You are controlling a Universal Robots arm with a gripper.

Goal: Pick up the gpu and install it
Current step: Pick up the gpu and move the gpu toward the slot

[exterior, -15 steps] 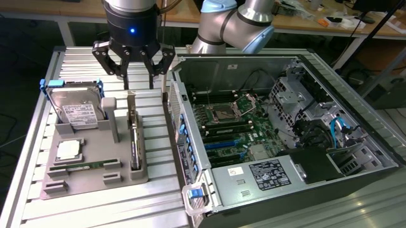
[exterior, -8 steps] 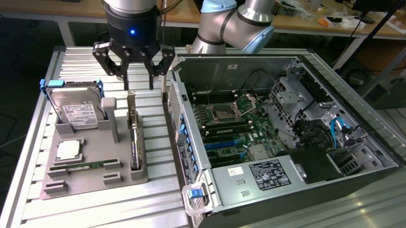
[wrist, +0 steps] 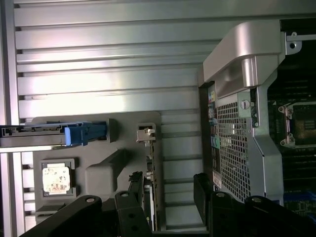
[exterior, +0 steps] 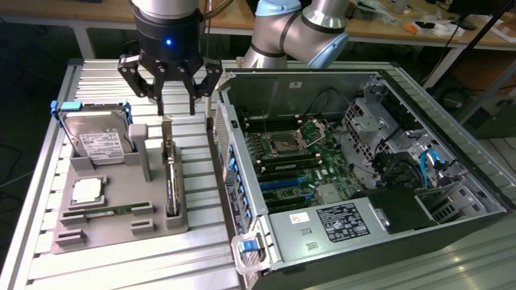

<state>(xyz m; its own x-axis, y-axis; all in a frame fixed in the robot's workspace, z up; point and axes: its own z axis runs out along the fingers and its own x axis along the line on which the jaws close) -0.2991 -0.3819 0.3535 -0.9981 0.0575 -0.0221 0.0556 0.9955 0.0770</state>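
Because the gpu (exterior: 169, 175) stands on its long edge in a slot of the grey holder tray (exterior: 121, 232), its upper edge is free for a grasp from above. The tray lies on the exterior view's left, just beside the open computer case (exterior: 451, 181), so the card likely has a short way to the motherboard (exterior: 298, 151). The claw (exterior: 177, 104) hangs over the card's far end, fingers spread wide, holding and touching nothing.
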